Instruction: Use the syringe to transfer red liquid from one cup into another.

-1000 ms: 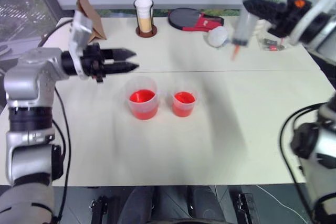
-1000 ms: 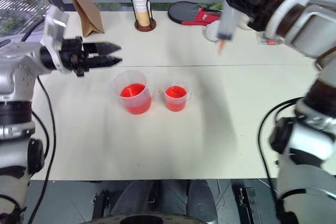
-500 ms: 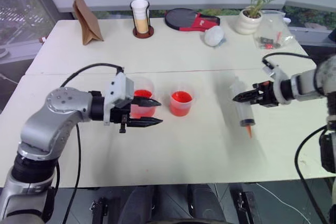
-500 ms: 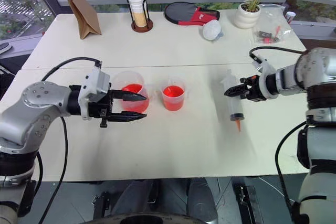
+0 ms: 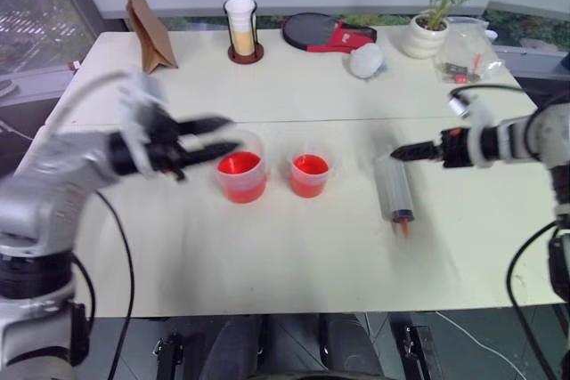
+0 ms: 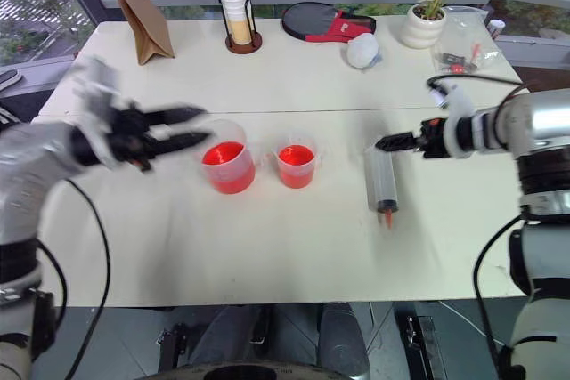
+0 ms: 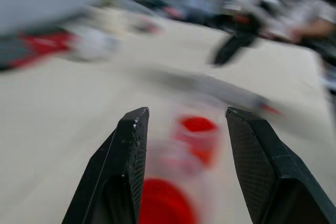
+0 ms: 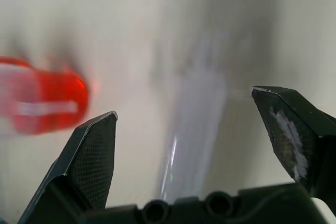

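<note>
The two head views look forward and down from above the near edge of the table [image 5: 294, 264], taking in its whole top out to the far edge at 12 o'clock; they share almost the same scene, offset sideways. The left wrist view sits low, just behind the left gripper [image 7: 185, 129], facing nearly level across the table over both cups, with the syringe [image 7: 210, 90] beyond them. The right wrist view sits close above the table, looking steeply down past the right gripper [image 8: 186, 119] at the syringe, a cup off to one side. All four views share one cup and the syringe.
</note>
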You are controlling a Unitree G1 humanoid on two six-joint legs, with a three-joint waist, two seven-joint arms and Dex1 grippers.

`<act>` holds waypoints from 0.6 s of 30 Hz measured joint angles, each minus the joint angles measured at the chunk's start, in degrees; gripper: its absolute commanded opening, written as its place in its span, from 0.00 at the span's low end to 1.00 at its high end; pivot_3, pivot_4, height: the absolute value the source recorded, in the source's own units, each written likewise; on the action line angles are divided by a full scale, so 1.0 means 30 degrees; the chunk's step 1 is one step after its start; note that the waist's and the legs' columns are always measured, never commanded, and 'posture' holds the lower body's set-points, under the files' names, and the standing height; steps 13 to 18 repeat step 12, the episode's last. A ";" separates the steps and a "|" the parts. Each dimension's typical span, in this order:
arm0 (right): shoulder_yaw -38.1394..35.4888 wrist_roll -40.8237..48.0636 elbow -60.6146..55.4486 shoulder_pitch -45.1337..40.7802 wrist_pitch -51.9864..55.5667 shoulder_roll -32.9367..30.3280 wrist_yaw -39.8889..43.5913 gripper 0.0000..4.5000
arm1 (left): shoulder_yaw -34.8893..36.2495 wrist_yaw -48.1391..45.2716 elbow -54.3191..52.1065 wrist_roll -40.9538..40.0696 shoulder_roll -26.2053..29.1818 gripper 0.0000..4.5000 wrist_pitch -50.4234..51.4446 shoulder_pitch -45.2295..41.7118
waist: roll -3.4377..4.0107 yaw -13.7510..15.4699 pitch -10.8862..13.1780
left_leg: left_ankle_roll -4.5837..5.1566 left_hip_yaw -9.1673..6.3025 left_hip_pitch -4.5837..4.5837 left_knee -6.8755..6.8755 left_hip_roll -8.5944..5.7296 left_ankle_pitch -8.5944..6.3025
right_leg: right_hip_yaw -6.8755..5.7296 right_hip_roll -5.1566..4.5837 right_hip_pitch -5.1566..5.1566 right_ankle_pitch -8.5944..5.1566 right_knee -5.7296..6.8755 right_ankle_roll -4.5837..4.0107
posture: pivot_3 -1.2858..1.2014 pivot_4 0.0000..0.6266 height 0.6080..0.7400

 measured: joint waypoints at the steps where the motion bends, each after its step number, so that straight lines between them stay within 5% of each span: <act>1: -0.0960 -0.0036 -0.0237 0.0541 -0.1013 -0.0320 0.0226 0.99 | 0.0811 0.0190 0.0628 -0.0031 0.0315 0.53 -0.0054 0.0122 | -0.0003 -0.0004 -0.0002 | -0.0005 0.0013 0.0005 -0.0001 0.0000 0.0001 | 0.0001 -0.0002 0.0001 0.0000 0.0000 0.0001 | 0.52 0.24 0.99; 7: -0.6763 -0.1209 -0.0579 0.6210 -0.8687 0.0917 -0.1125 0.99 | 0.3125 0.0714 0.4688 0.1440 0.0626 0.53 -0.1929 0.3969 | -0.0014 0.0118 -0.0016 | -0.0001 0.0068 0.0037 0.0008 -0.0007 -0.0003 | 0.0021 -0.0044 0.0040 0.0001 -0.0004 0.0001 | 0.52 0.24 0.99; 12: -0.7440 -0.2777 0.0646 0.8941 -1.3755 0.4221 -0.2894 0.99 | 0.2423 0.1219 0.6505 0.2613 -0.1502 0.53 -0.3899 0.5424 | -0.0025 0.0197 -0.0023 | 0.0032 0.0047 0.0060 0.0003 -0.0012 -0.0023 | 0.0023 -0.0057 0.0064 0.0002 0.0006 -0.0001 | 0.52 0.24 0.99; 18: -0.7440 -0.2777 0.0646 0.8941 -1.3755 0.4221 -0.2894 0.99 | 0.2423 0.1219 0.6505 0.2613 -0.1502 0.53 -0.3899 0.5424 | -0.0025 0.0197 -0.0023 | 0.0032 0.0047 0.0060 0.0003 -0.0012 -0.0023 | 0.0023 -0.0057 0.0064 0.0002 0.0006 -0.0001 | 0.52 0.24 0.99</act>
